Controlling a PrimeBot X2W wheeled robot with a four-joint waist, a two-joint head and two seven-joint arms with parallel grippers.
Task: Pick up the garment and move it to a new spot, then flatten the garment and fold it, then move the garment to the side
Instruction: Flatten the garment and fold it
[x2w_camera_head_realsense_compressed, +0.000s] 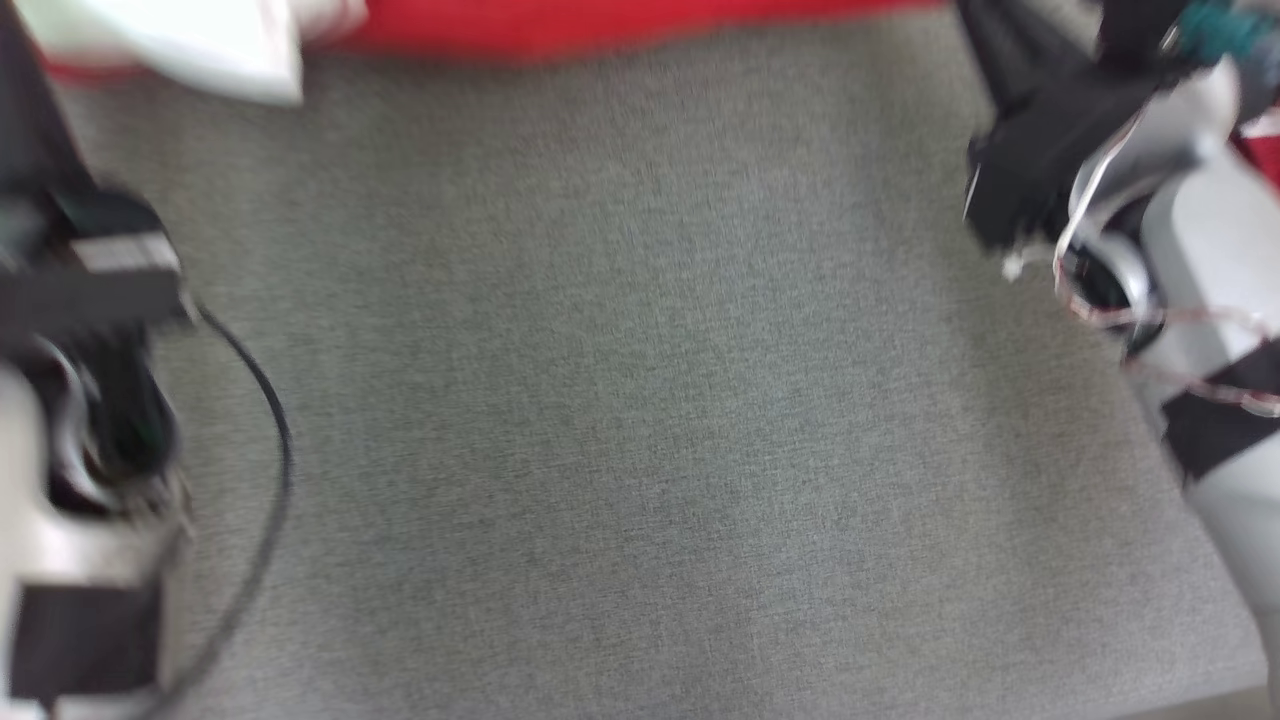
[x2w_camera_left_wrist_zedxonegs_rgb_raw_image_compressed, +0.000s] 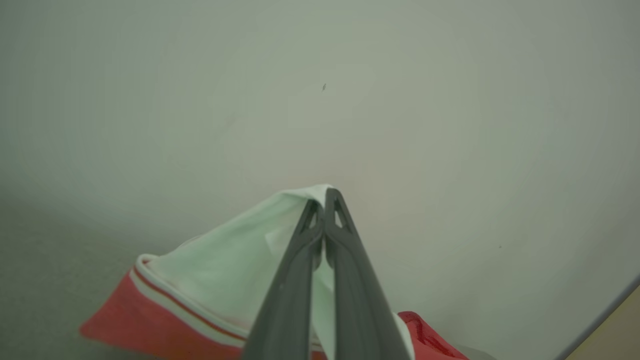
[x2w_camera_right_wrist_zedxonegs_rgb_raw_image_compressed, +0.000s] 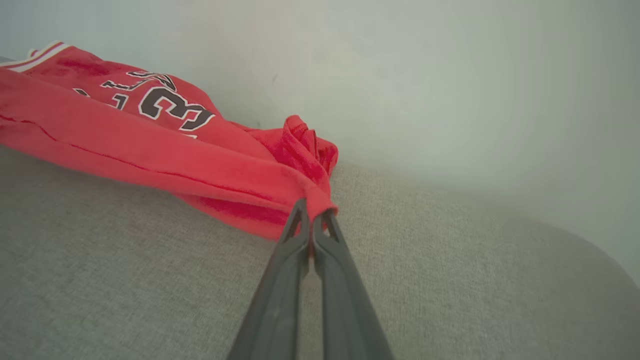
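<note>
Red jersey hangs in the air over grey cloth top | left gripper pinched shut on white-lined hem | right gripper pinched shut on red edge | 2 holds well apart, likely to spread it flat

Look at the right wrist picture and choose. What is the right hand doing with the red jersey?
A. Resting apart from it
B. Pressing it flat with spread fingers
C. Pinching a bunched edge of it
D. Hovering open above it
C: the right hand is shut, and its tips clamp a bunched edge of the red jersey that is held up off the grey surface.
</note>
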